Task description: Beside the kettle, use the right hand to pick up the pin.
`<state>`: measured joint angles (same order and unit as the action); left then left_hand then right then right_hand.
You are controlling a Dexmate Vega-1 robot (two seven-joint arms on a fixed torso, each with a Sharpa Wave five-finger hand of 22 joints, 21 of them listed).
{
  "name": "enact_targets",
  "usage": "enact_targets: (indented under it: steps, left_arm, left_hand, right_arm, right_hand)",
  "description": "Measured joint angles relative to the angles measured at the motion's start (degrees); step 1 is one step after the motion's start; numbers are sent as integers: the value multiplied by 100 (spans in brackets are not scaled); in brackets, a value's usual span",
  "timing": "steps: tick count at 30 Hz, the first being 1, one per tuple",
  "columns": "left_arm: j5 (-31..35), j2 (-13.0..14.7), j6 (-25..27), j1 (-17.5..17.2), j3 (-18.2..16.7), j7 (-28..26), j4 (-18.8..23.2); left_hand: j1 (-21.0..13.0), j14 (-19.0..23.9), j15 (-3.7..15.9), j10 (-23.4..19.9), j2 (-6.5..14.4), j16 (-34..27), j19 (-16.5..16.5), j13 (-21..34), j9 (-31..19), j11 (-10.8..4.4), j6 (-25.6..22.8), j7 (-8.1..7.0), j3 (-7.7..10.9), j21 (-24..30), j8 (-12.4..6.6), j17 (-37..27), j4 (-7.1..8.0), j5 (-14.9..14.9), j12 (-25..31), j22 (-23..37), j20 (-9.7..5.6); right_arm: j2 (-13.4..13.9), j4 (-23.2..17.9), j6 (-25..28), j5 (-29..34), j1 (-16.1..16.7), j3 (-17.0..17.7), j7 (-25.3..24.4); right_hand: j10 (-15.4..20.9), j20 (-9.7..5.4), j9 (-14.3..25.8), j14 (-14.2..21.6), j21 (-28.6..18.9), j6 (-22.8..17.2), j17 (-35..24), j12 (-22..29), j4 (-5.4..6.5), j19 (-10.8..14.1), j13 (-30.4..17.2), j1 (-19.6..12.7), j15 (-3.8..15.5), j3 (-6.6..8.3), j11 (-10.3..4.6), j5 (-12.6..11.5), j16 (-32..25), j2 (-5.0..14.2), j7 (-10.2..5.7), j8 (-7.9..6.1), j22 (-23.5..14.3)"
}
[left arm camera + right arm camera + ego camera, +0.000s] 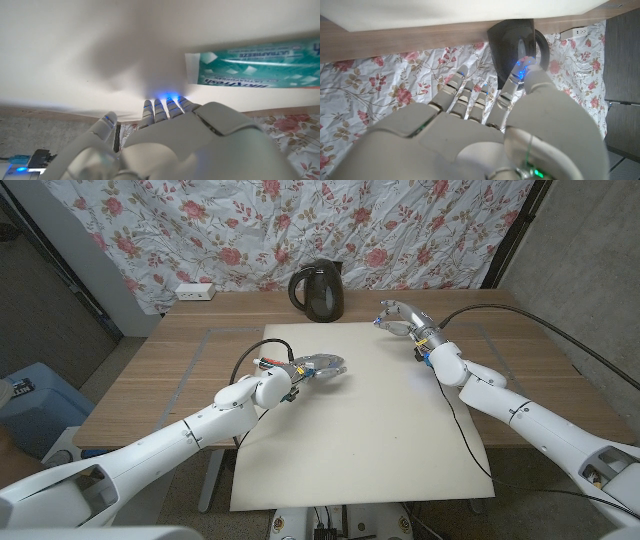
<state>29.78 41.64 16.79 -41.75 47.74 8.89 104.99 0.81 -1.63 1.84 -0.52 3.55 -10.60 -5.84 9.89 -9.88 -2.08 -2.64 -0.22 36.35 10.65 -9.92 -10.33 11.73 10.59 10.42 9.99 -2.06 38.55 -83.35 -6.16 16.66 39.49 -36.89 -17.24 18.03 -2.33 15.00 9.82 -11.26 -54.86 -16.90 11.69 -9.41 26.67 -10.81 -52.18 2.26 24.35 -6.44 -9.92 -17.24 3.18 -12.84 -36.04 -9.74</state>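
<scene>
- Pin: too small to make out in any view. It may sit at the right hand's fingertips, but I cannot tell.
- Right hand (402, 318): in the head view it hangs just right of the kettle (318, 290), by the far right corner of the mat (350, 440). Its fingers curl loosely toward the kettle.
- In the right wrist view, the right hand's fingers (470, 95) reach toward the kettle's dark body (512, 47), with the thumb nearest it. Whether they pinch anything or are bare is not visible.
- Left hand (318, 367): stretched out low over the mat's far-left part, well apart from the right hand. Its fingers are extended and grip nothing.
- In the left wrist view, a teal tube (255, 65) lies on the mat just beyond the left hand's fingertips (167, 105), apart from them.
- Kettle: upright on the table (180, 370) at the mat's far edge.
- Behind it hangs a floral cloth (300, 220), and a white power strip (194, 291) lies at the table's far left.
</scene>
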Motion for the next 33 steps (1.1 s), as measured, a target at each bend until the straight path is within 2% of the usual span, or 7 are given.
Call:
enact_targets:
  steps: [2,9,17,25,31,33]
  left_arm:
    - [-16,3,-1,4,0,29,-2]
    - [-55,11,0,9,-1,77,-4]
    - [-97,13,-19,34,-2,132,-27]
    - [-119,13,-19,62,-3,185,-35]
    - [-133,13,-3,69,5,210,-38]
    - [-133,11,-3,75,13,214,-44]
  left_hand:
    - [0,0,0,-18,0,0,0,0,0,-18,9,-10,-7,0,0,2,-7,0,0,2,0]
    - [0,-1,0,-18,0,1,0,-1,0,-18,8,-8,-42,-2,0,9,-4,0,0,1,0]
    - [0,53,-9,-70,0,2,24,-3,0,-27,-14,13,-55,46,-26,5,-6,0,24,-1,23]
    - [0,52,-9,-70,0,2,66,-4,1,-27,-45,-19,-101,46,-26,2,-8,0,45,3,2]
    - [0,52,-9,-69,0,7,65,-6,0,-28,-66,-40,-101,45,-26,3,-8,0,45,0,2]
    - [0,51,-9,-69,0,17,65,-8,1,-27,-66,-40,-102,44,-26,3,-10,0,45,-1,2]
  right_arm:
    - [-5,22,-37,1,-20,-15,34]
    - [-41,135,-163,10,-110,-85,159]
    - [-113,316,-317,25,-234,-188,285]
    - [-175,428,-406,41,-293,-275,394]
    - [-197,448,-407,65,-295,-317,420]
    - [-200,448,-394,73,-290,-323,421]
  right_hand:
    - [0,39,0,0,0,0,0,0,0,-39,0,0,0,0,0,1,0,0,0,0,0]
    - [0,9,-17,-21,27,0,0,-27,-10,-73,0,0,-21,-10,0,1,0,0,0,14,0]
    - [-22,69,-24,-84,27,-9,-28,-27,-24,-133,0,-2,-21,-24,21,1,0,2,-9,24,0]
    - [-22,69,-53,-83,27,-8,-28,-27,-24,-134,0,-25,-21,-24,21,-5,0,25,-8,47,0]
    - [-22,8,-52,-178,49,-8,-27,-26,1,-194,0,-48,-9,-49,21,-5,0,47,-8,66,0]
    - [-22,40,-52,-177,49,-8,-27,-26,0,-227,0,-47,-9,-49,21,-5,0,47,-8,67,0]
